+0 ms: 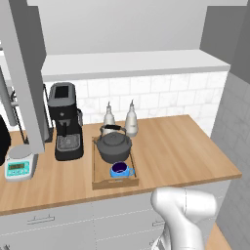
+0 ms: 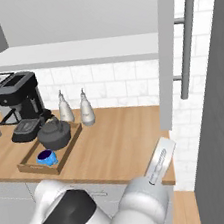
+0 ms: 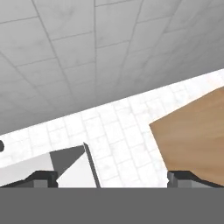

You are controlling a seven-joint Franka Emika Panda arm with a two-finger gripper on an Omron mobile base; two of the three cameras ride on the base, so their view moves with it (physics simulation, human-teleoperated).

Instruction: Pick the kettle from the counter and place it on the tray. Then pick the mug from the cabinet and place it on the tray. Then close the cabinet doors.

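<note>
The dark grey kettle [image 1: 113,145] [image 2: 54,134] stands at the back of the wooden tray [image 1: 115,183] [image 2: 32,169] on the counter [image 1: 180,146]. Just in front of it, the blue mug [image 1: 120,170] [image 2: 46,157] also rests in the tray. The cabinet stands open, showing its pale shelf [image 1: 132,63]. Its left door [image 1: 22,73] and right door [image 2: 168,50] are both swung out, and the right one carries a bar handle [image 2: 187,43]. My gripper [image 3: 111,178] is open, fingertips [image 3: 41,177] wide apart with nothing between them. It faces the tiled wall beside the counter's corner [image 3: 197,131].
A black coffee machine [image 1: 65,122] stands left of the tray, with two bottles [image 1: 131,118] behind it and a scale [image 1: 19,166] at the far left. A grey-and-white panel edge [image 3: 74,168] shows low in the hand view. A grey wall [image 2: 216,119] bounds the right.
</note>
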